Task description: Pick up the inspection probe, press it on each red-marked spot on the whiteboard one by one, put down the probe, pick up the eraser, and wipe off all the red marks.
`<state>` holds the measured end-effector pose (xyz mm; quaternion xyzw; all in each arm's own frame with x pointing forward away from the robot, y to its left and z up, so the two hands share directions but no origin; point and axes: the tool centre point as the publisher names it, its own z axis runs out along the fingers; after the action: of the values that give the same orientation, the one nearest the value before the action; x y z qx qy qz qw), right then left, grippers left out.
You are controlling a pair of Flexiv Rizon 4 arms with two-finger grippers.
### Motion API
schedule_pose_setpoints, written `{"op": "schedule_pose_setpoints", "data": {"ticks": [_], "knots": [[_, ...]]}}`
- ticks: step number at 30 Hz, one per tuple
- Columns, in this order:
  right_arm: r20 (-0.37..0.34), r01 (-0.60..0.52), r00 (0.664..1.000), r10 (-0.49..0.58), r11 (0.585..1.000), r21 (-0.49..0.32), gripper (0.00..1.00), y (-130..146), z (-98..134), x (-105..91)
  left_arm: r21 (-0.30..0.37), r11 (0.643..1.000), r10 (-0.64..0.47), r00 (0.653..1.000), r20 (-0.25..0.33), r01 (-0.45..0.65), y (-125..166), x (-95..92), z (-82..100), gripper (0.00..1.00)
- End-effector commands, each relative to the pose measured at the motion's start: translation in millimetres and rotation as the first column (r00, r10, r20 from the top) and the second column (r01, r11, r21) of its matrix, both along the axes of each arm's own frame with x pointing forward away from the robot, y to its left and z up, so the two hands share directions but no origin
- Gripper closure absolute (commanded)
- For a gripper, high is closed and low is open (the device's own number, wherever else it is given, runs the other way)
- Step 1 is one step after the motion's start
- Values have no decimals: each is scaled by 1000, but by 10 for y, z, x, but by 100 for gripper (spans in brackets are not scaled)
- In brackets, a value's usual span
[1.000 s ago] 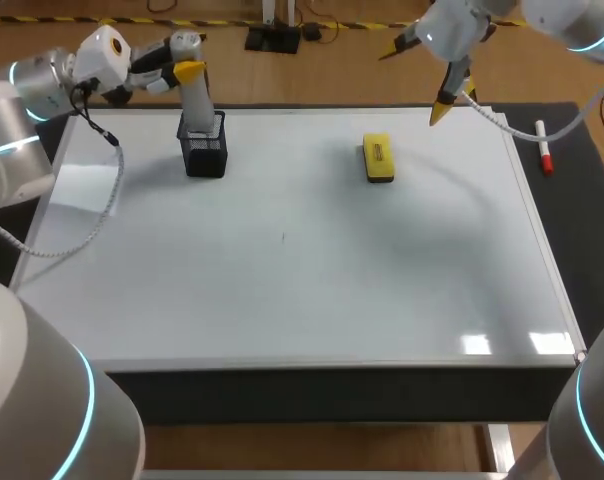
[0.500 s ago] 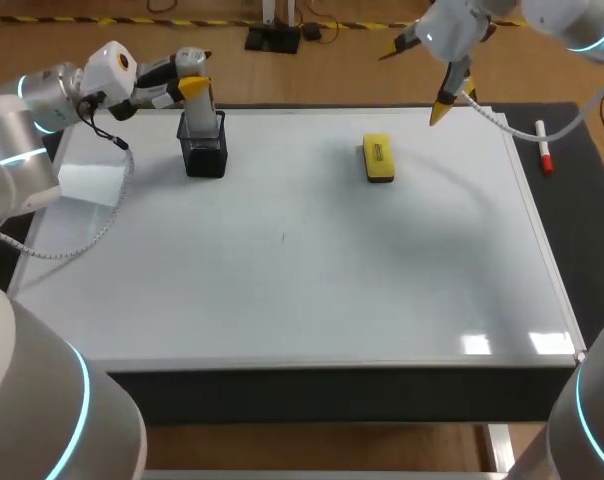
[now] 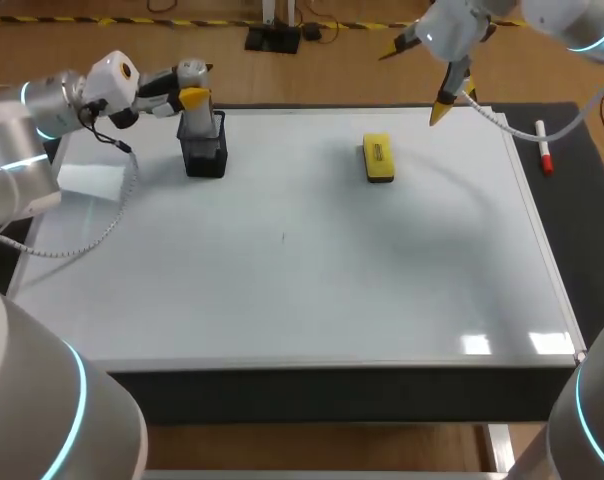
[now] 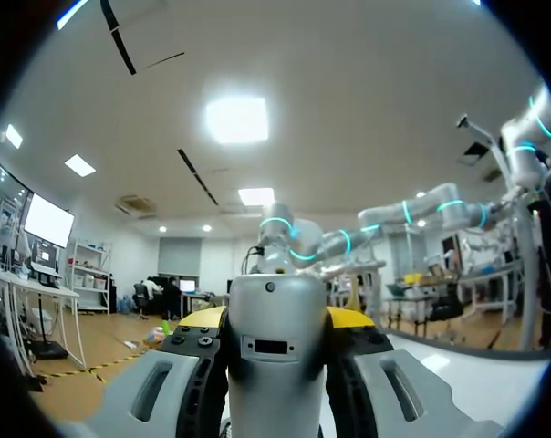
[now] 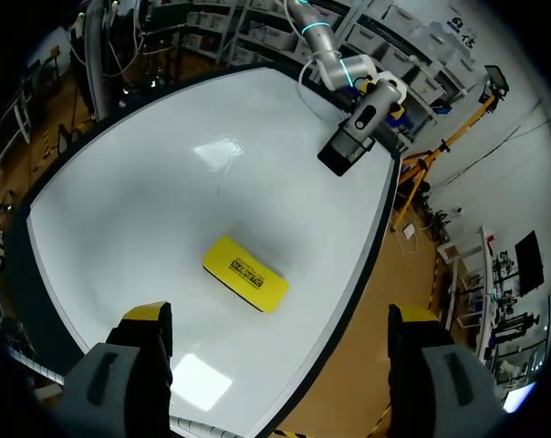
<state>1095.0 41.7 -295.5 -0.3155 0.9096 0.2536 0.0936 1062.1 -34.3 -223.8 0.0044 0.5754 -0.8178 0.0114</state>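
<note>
Both fingers of the left gripper [image 3: 191, 90] appear closed on the inspection probe [image 4: 275, 356], which stands in the black mesh holder [image 3: 205, 152] at the whiteboard's [image 3: 302, 290] far left. The right gripper [image 5: 280, 315] hangs wide open and empty, well apart from the eraser [image 3: 378, 158]. Step in hand is judged to be the probe's placing in the holder, and the next move calls for letting go of it.

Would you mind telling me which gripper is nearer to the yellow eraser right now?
Right. The right gripper hangs close by the eraser; the left gripper holds the probe in the black holder, farther off.
</note>
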Motion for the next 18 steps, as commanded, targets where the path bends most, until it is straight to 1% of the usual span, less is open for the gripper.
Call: {"op": "schedule_pose_setpoints", "data": {"ticks": [1, 11, 18], "knots": [[-1, -2, 1000, 2, 1000, -5, 0, -3, 7, 3, -8, 1000, -15, 1000, 0, 15, 9, 48, -71, 100], [-1, -2, 1000, 2, 1000, -5, 0, -3, 7, 3, -8, 1000, -12, 1000, 1, 12, -5, 43, -138, 100], [-1, -2, 1000, 2, 1000, -5, 0, -3, 7, 3, -6, 1000, -4, 1000, -9, 4, 4, 48, -207, 100]]}}
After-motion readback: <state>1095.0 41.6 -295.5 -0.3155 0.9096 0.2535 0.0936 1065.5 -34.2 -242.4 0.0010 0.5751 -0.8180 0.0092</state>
